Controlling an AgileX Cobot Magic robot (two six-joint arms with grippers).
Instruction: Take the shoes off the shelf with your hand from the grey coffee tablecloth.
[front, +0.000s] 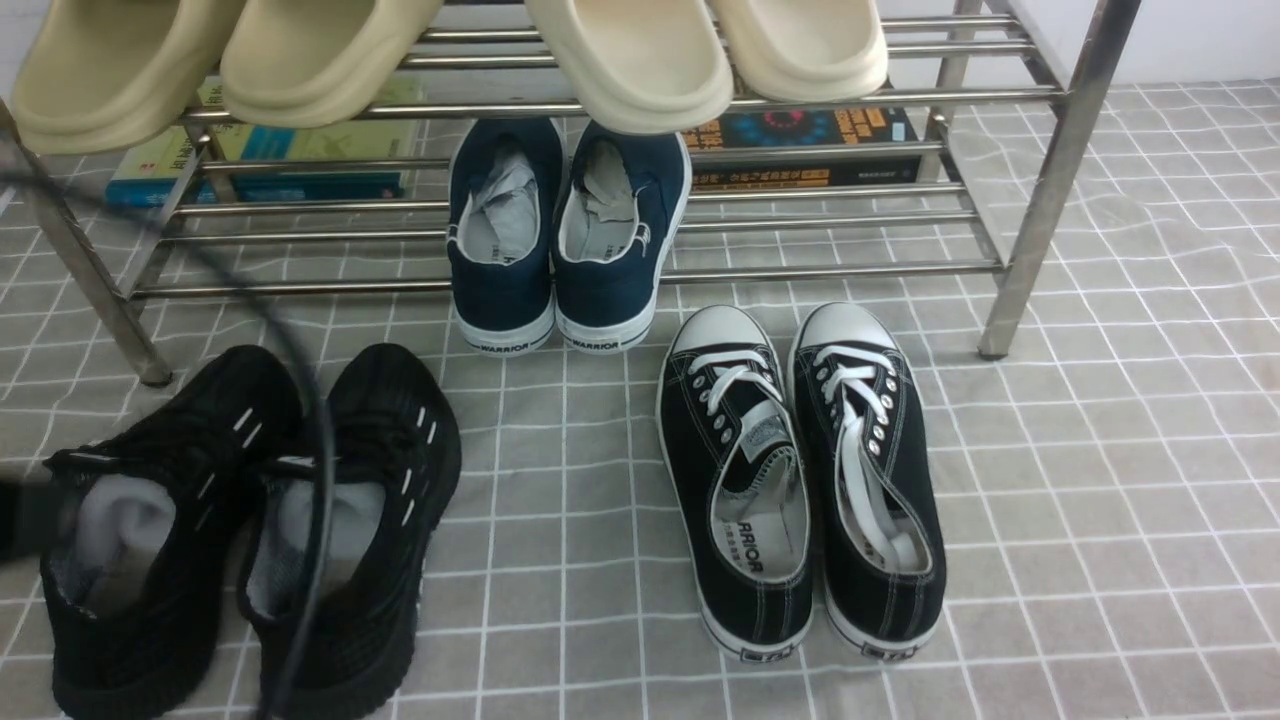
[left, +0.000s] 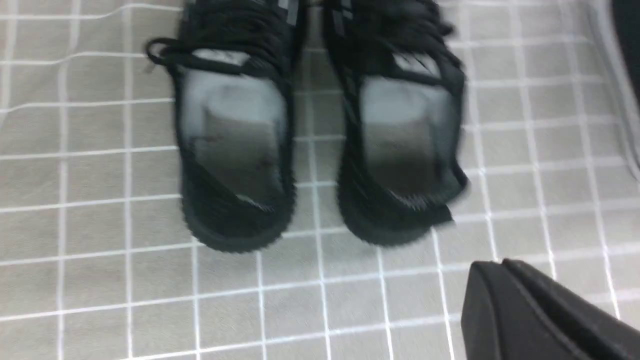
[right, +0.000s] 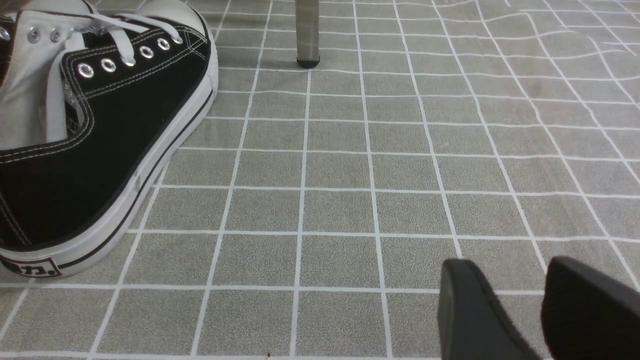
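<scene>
Nearest the robot, at about 8 o'clock in the front view, the shoes (front: 250, 530) sit side by side on the grey coffee tablecloth (front: 1100, 520). Their heels face the camera and their toes aim toward 12 o'clock. They are fully off the shelf (front: 1060, 170), just in front of its left front leg, with white stuffing in both openings. A black cable (front: 322, 470) arcs across the right one of the pair.

The left hand (left: 520, 300) looks down on the same pair in its own view (a blurred one), its dark tip apart from the heels. Only one black wedge with a seam shows, for its jaws are together.

At about 5 o'clock the black canvas pair (front: 800, 480), white-laced, stands on the cloth with its toe caps toward the rack. The right hand (right: 515, 270) is over bare cloth near that pair's outer shoe. Its two fingers (right: 470, 310) stand a moderate gap apart with nothing between them.

Farther on, near 12 o'clock, the navy pair (front: 565, 240) rests on the lower tier, its heels overhanging the front bar. Above, cream slippers (front: 640, 60) line the top tier. Through the bars a green-and-blue book (front: 300, 145) shows at 11 o'clock and a dark book (front: 800, 130) at 1 o'clock.
</scene>
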